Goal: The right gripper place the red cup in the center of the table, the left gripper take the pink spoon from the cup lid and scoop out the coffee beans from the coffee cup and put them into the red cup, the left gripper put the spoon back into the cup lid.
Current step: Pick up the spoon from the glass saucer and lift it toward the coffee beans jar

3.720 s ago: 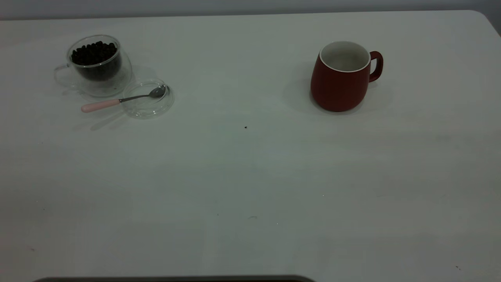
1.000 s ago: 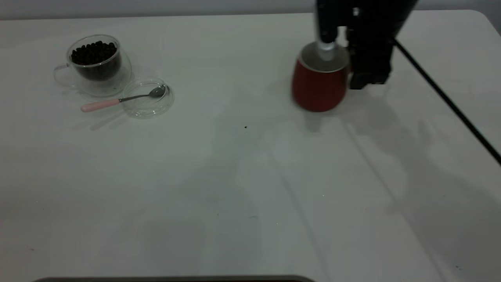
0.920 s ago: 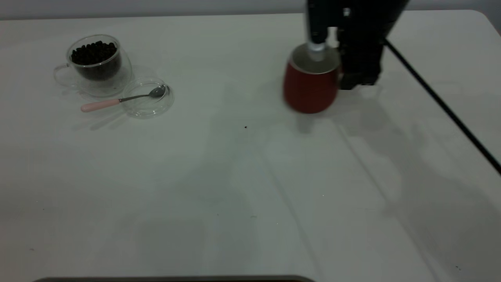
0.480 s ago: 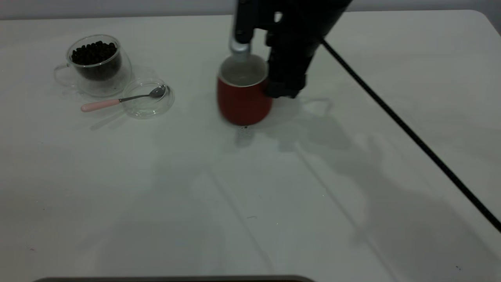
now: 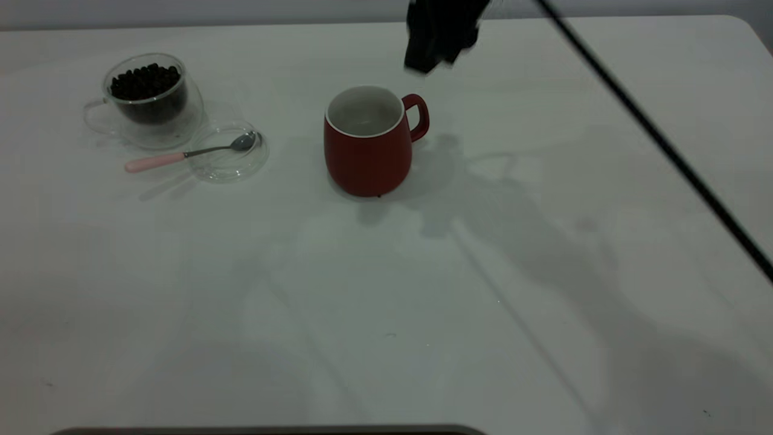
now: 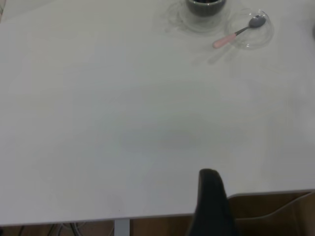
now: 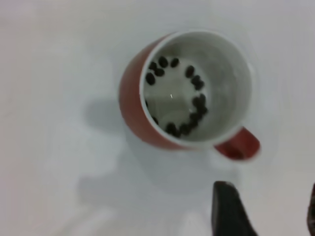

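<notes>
The red cup (image 5: 368, 151) stands upright near the middle of the table (image 5: 386, 290), its handle pointing right. My right gripper (image 5: 432, 60) hangs open and empty above and behind the handle, clear of the cup. From the right wrist view the red cup (image 7: 132, 105) holds several dark coffee beans (image 7: 189, 123) on its white bottom, and the right gripper (image 7: 268, 191) is beside the handle. At the far left stands the coffee cup (image 5: 148, 99) full of coffee beans (image 5: 145, 81). Beside it, the pink spoon (image 5: 181, 156) rests on the cup lid (image 5: 232, 172). The left gripper (image 6: 212, 196) is parked at the table's near edge.
A black cable (image 5: 664, 145) runs diagonally above the right side of the table. The left wrist view shows the coffee cup (image 6: 205, 4), pink spoon (image 6: 236, 34) and cup lid (image 6: 263, 37) far off, and a brown surface (image 6: 275, 216) below the table edge.
The right gripper carried the red cup leftward from the right side to the middle, set it down, let go and rose away. The cup's handle now shows.
</notes>
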You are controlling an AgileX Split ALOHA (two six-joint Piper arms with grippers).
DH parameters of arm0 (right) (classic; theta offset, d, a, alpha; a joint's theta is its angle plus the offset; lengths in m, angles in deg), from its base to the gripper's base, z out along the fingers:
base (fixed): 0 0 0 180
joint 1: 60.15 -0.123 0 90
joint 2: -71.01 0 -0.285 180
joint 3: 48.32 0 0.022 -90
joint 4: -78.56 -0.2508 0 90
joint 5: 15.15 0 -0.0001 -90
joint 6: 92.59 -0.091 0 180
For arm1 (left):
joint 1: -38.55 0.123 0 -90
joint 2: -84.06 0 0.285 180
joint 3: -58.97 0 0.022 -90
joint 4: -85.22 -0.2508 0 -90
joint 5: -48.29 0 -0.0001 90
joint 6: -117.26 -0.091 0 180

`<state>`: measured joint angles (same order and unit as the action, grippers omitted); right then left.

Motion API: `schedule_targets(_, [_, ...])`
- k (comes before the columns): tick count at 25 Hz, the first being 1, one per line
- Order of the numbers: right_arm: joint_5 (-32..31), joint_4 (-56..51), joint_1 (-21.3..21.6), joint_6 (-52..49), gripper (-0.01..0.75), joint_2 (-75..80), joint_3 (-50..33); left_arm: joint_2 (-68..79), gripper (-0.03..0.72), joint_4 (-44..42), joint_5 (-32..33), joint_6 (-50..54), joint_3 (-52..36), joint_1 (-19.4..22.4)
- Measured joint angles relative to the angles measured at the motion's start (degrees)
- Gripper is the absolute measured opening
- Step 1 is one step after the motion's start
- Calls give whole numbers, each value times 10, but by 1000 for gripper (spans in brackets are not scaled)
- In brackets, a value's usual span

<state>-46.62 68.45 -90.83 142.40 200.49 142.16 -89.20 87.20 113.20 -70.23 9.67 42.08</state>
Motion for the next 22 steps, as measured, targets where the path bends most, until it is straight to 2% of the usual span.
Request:
schedule_targets(3, [-79,68,0,-124,341,-56,0,0,589,0,0,0,0,0])
schedule_targets(6, [-178,146,0,-252,326,-125,0,0,589,0,0,0,0,0])
schedule_targets(9, [-291,214,0,-363,351,-205,0,0,589,0,0,0,0,0])
schedule_targets(11, [-362,242,0,-422,401,-259,0,0,589,0,0,0,0,0])
schedule_targets(15, [-386,264,1,-497,515,-370,-49,0,589,0,0,0,0,0])
schedule_targets(17, [-389,267,1,-519,555,-435,-98,0,589,0,0,0,0,0])
schedule_targets(22, [-394,269,1,-554,579,-584,-241,0,589,0,0,0,0,0])
